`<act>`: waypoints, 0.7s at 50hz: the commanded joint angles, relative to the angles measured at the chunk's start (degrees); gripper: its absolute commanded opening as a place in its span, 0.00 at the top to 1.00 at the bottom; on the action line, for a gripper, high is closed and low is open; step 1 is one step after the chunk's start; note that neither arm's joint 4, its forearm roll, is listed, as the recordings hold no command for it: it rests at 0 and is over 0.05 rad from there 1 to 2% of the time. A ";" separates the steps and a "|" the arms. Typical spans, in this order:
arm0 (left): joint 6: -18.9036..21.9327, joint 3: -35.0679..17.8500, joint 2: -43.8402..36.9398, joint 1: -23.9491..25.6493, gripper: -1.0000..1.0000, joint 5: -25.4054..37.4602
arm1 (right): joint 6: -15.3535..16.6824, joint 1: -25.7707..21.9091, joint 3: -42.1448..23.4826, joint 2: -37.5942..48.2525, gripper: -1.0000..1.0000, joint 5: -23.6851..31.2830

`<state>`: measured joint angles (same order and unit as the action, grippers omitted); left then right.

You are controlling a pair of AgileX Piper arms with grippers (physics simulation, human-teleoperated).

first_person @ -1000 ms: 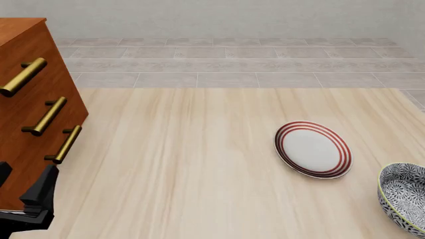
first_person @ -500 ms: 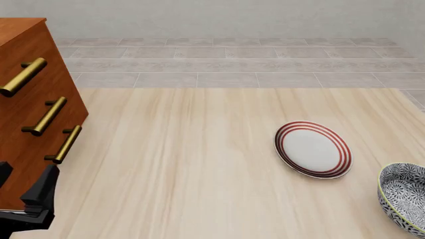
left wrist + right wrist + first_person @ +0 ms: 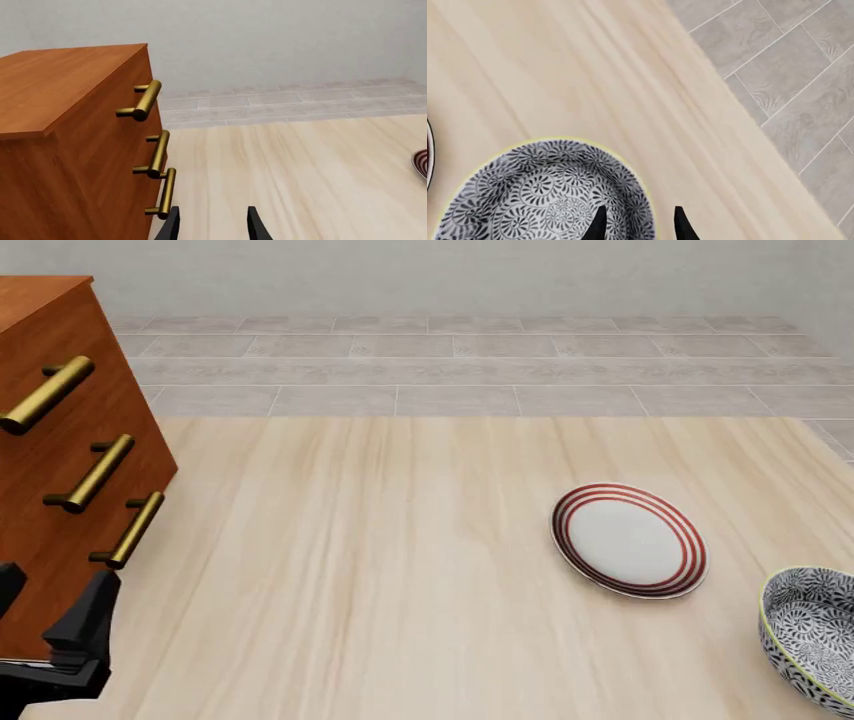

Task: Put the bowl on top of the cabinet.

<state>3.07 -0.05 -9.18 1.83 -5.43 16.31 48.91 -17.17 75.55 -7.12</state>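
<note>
Nothing has visibly shifted since the earlier front frames: bowl [image 3: 811,650], plate [image 3: 629,539] and cabinet [image 3: 67,470] sit where they were, and the left hand [image 3: 54,645] has barely stirred beside the cabinet's base. That left hand is spread and empty. So is the right hand [image 3: 637,225], which hangs over the bowl's [image 3: 550,192] rim with its fingertips [image 3: 680,222] straddling the wall, one inside and one outside. The bowl rests on the counter [image 3: 400,570] near its right edge, just beside the plate and well apart from the cabinet. To grasp well, I would lower squarely over the rim, pinch the wall firmly, then lift level so the bowl cannot tip.
</note>
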 commanded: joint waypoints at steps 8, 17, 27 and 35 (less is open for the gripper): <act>0.06 0.00 0.17 0.00 0.00 0.08 | 0.43 -1.21 0.40 -2.57 1.00 1.55; 0.16 0.00 0.01 0.09 0.00 -0.06 | 0.08 -1.43 -0.36 -4.58 1.00 3.64; 0.09 0.04 0.36 0.13 0.00 0.08 | -0.96 -2.40 -2.32 -9.88 1.00 9.28; 0.09 -0.01 0.40 0.33 0.00 0.17 | -2.22 -4.34 -4.52 -15.65 1.00 15.45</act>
<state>3.17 -0.04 -8.87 1.99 -5.34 15.63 45.98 -19.38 65.39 2.55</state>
